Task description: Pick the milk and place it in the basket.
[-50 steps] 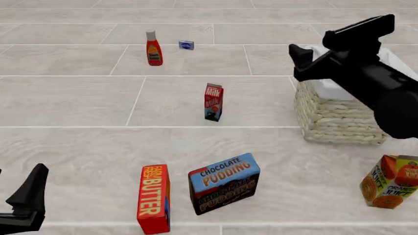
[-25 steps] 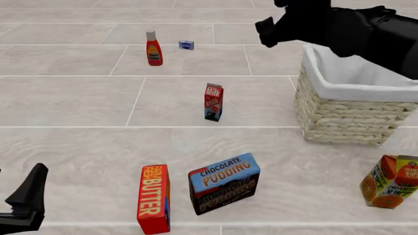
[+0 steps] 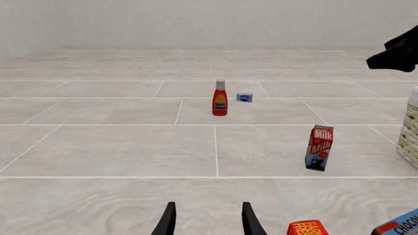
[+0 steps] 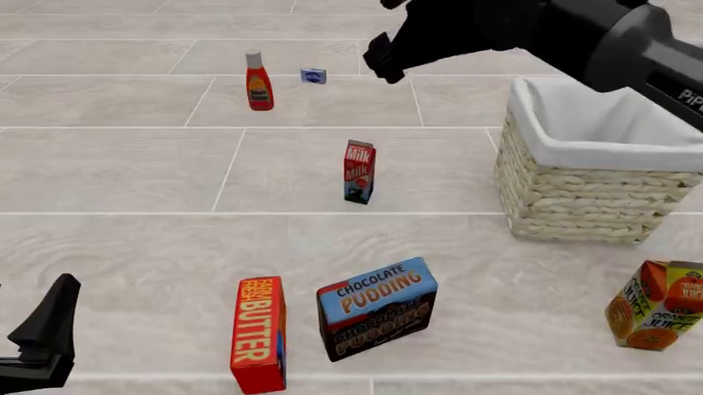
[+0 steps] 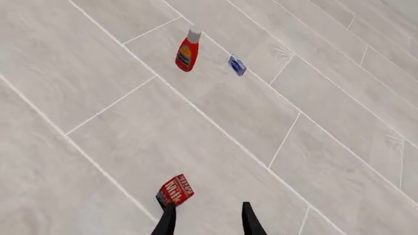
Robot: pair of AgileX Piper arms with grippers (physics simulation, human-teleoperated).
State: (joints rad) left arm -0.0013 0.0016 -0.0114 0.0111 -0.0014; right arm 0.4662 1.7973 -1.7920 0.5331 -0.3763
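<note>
The milk [image 4: 360, 172] stands upright near the middle of the table [image 4: 132, 173], a red carton with white "Milk" lettering on its face and a dark base. In front of it, near the table's near edge, a red box reads "BUTTER" [image 4: 259, 333] in yellow letters, and just beside that on the right a blue box reads "CHOCOLATE PUDDING" [image 4: 377, 307]. At the near right corner an orange carton reads "ORANGE JUICE" [image 4: 657, 304]. Farther back to the left stands a red ketchup bottle [image 4: 258, 81] with a white cap; its label is too small to read, as is the small blue packet [image 4: 313, 76] beside it.

The right claw [image 5: 207, 218] hangs above the table behind the milk, its two fingers parted with nothing between them; in the right wrist view the milk's top lies just beside one fingertip, well below it. The left claw [image 3: 207, 219] sits low at the near left corner, fingers likewise apart and empty.

The basket [image 4: 571, 193], pale wicker with a white liner folded over its rim, stands to the right of the milk, well apart from it. The milk has bare table on all sides.
</note>
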